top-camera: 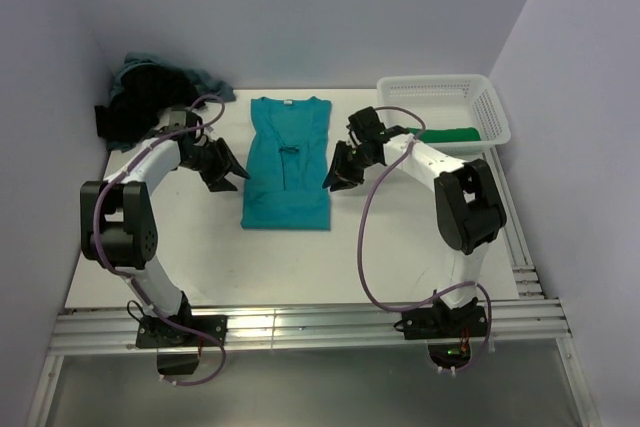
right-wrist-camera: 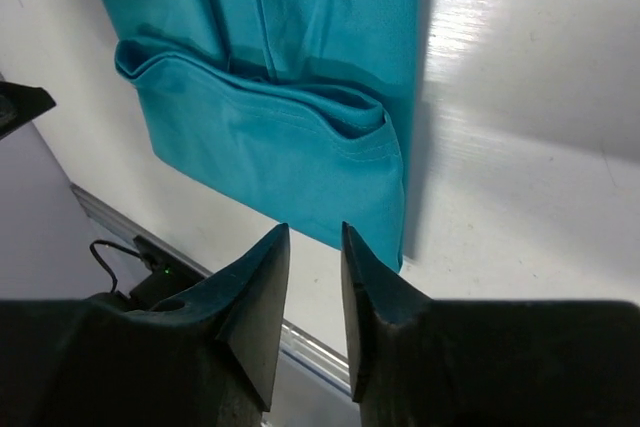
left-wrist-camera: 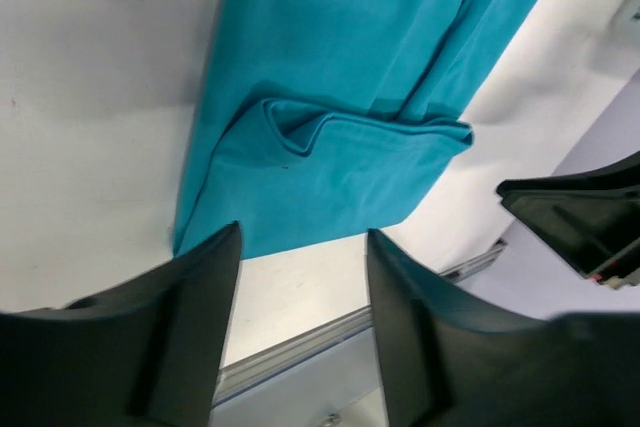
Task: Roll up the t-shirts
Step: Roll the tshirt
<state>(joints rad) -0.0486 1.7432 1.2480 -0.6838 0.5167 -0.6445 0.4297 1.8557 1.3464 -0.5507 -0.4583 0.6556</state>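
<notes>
At the bottom of the overhead view the two arm bases sit on the aluminium rails [top-camera: 300, 325] along the near edge of the white table [top-camera: 400, 247]. From there the arms reach up the frame and lean toward each other at mid-height. The left gripper [top-camera: 230, 171] is released: its wrist camera shows the two dark fingers [left-wrist-camera: 200, 297] standing well apart, with only bare table and rail between them. The right gripper [top-camera: 338, 173] is also released but much narrower. Its fingers [right-wrist-camera: 262, 287] are parted by a slim gap with nothing in it. Neither tool pinches any cloth, and whether a fingertip brushes the fabric cannot be told. Between the two grippers, at the centre of the frame, lies the teal t-shirt [top-camera: 288, 162]. It is folded lengthwise into a narrow strip, with its collar toward the top of the picture. In both wrist views the end nearest the fingers is turned back on itself in a short flap. Farther off, at the upper right, a white lattice basket [top-camera: 492, 107] holds a green t-shirt [top-camera: 448, 134]. At the upper left, against the back wall, a heap of dark t-shirts [top-camera: 150, 97] in black and dusty blue lies crumpled.
</notes>
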